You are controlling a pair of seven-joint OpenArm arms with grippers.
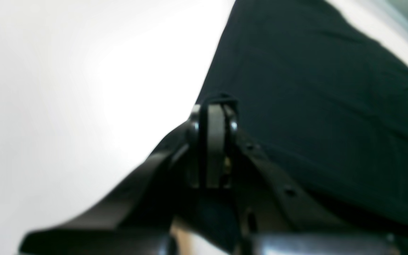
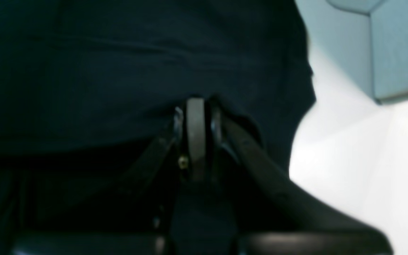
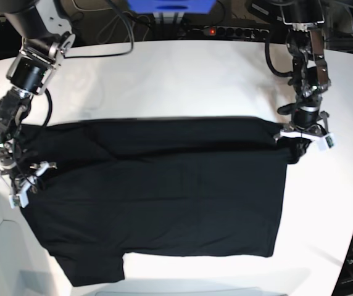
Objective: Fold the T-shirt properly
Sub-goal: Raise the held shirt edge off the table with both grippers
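The black T-shirt [image 3: 164,191] lies spread on the white table [image 3: 164,80], its upper part doubled over along a horizontal fold. My left gripper [image 3: 301,143] sits at the shirt's upper right corner, shut on the cloth. In the left wrist view that gripper [image 1: 214,102] pinches a small tuck of the T-shirt [image 1: 313,106]. My right gripper [image 3: 28,182] holds the shirt's left edge. Seen from its own wrist, the right gripper [image 2: 197,101] is shut on dark T-shirt [image 2: 101,71] fabric. No print shows.
A power strip [image 3: 210,29] with a red light, a blue box [image 3: 170,6] and cables lie beyond the table's far edge. A pale blue-grey panel [image 2: 398,46] stands beside the table near the right gripper. The table's rounded edge runs at the right.
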